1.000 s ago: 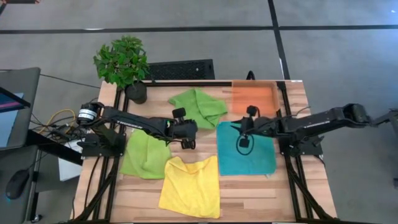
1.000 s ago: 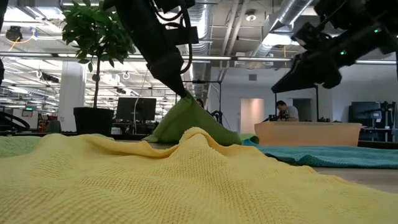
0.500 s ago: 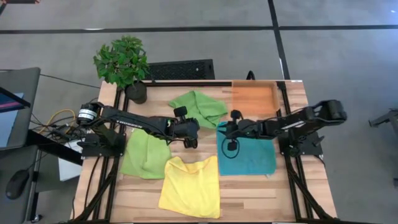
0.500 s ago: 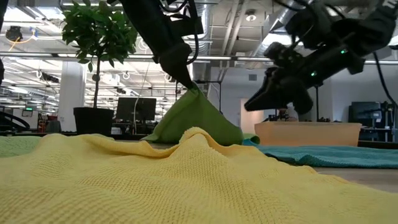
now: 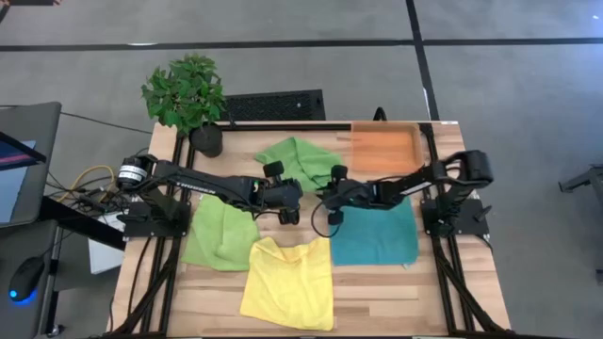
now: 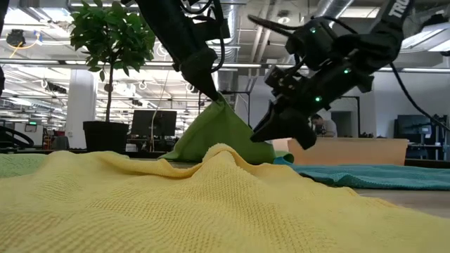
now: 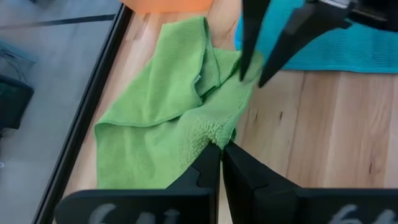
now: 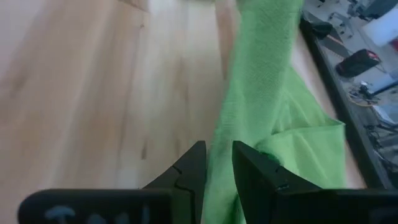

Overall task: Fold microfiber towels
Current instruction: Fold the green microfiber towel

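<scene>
left gripper (image 7: 221, 149) pinches the green towel's (image 5: 301, 158) near corner up; the parted right gripper (image 5: 325, 200) waits just beside it.

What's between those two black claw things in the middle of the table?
In the high view, the lifted green towel is between the left tool, pinching it, and the right tool, open beside the same towel.

yellow towel (image 6: 176, 204): cut off by low view's bottom edge | left lime towel (image 5: 221, 235): partly under left arm
</scene>
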Motion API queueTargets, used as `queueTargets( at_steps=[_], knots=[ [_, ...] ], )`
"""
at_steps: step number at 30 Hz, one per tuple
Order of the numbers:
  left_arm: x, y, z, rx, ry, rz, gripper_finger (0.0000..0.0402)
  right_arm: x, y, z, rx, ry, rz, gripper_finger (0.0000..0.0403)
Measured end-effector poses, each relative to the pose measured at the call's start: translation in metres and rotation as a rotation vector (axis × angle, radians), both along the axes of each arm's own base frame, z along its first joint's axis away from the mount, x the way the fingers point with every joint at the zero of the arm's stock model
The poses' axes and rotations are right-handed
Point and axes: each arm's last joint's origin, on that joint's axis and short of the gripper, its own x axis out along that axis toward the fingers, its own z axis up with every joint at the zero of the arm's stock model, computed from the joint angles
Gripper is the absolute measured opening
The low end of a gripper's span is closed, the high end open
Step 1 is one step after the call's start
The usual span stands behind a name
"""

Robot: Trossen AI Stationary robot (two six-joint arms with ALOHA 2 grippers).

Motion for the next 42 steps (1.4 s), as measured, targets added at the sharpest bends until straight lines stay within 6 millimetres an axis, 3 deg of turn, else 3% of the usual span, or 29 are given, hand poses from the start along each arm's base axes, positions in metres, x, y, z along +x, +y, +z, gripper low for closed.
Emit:
queueTargets(
  at_steps=[7, 17, 23, 34, 42],
  knots=[
    [-0.003, -0.009, 0.004, 0.004, 0.004, -0.032, 0.0, -0.002, -0.004, -0.004, 0.002, 0.06, -0.015, 0.0102],
    [-0.023, -0.009, 0.036, 0.032, -0.054, -0.018, 0.0, -0.005, -0.004, -0.007, 0.007, 0.101, -0.011, 0.0102],
    [-0.032, -0.007, 0.046, 0.081, -0.057, 0.012, 0.0, -0.006, -0.004, -0.008, 0.008, 0.107, -0.011, 0.0102],
    [-0.028, -0.007, 0.07, 0.146, -0.068, -0.03, 0.0, -0.005, -0.004, -0.008, -0.003, 0.109, -0.002, 0.0102],
    [-0.037, -0.007, 0.083, 0.125, 0.042, -0.041, 0.0, -0.005, -0.007, -0.003, -0.06, 0.099, -0.006, 0.0102]
  ],
)
